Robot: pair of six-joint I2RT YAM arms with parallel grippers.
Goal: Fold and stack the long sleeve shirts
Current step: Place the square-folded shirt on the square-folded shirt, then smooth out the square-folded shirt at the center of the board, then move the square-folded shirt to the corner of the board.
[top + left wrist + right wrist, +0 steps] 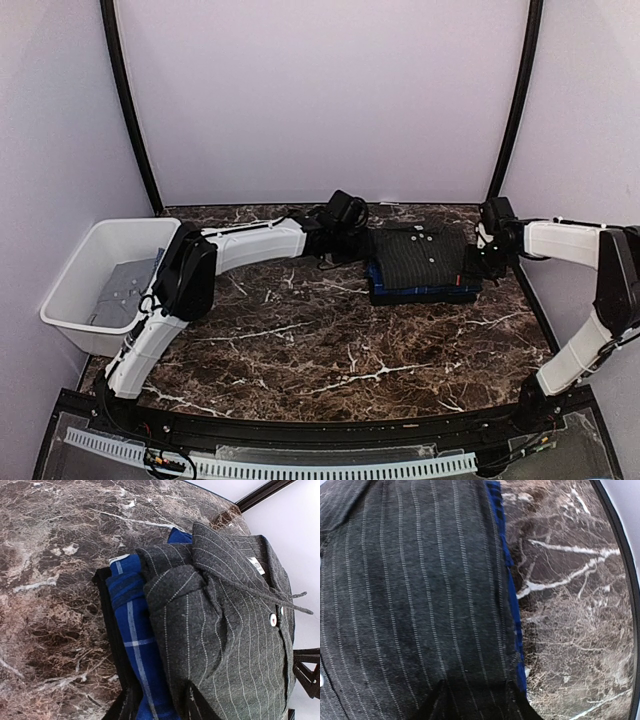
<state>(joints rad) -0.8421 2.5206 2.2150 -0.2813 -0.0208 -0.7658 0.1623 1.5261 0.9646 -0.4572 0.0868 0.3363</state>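
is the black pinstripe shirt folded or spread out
Folded: the black pinstripe shirt is a compact rectangle with collar and buttons on top, stacked on the folded blue plaid shirt.

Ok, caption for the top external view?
Folded pinstripe shirt stacked on plaid shirt, marble table, white bin at left.

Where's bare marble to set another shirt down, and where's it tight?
Free: the broad front-centre table between the white bin, the near edge and the pinstripe shirt stacked on the plaid shirt. Crowded: the back strip, where the left gripper and right gripper flank those shirts.
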